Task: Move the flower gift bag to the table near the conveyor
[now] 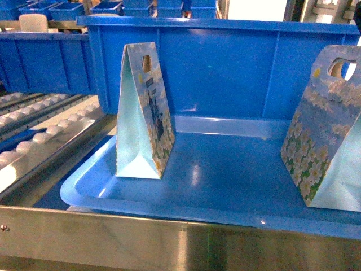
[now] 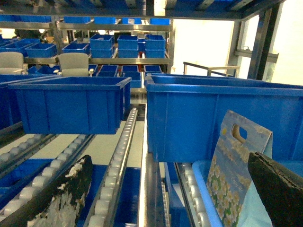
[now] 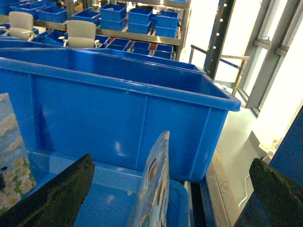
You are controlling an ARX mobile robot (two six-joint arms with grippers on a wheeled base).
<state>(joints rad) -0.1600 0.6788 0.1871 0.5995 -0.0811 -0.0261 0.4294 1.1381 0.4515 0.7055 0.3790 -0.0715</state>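
Two flower gift bags stand upright on a blue tray (image 1: pixel 186 195): one at the left (image 1: pixel 144 113), one at the right edge (image 1: pixel 327 130). Only the tip of my right gripper shows in the head view. In the left wrist view my left gripper (image 2: pixel 169 161) is open over the conveyor (image 2: pixel 118 161) lanes, and the left bag (image 2: pixel 236 165) stands just inside its right finger (image 2: pixel 279 189). My right gripper (image 3: pixel 171 160) is open, and the right bag (image 3: pixel 156 184) stands edge-on between its fingers, untouched. The other bag (image 3: pixel 12 151) shows at the left edge. The table is out of view.
A large blue bin (image 1: pixel 225 68) stands right behind the tray. Roller lanes (image 1: pixel 34 138) run along the left, with another blue bin (image 2: pixel 71 104) on them. A steel rail (image 1: pixel 169 237) crosses the front. Shelves of blue bins (image 2: pixel 123 45) fill the background.
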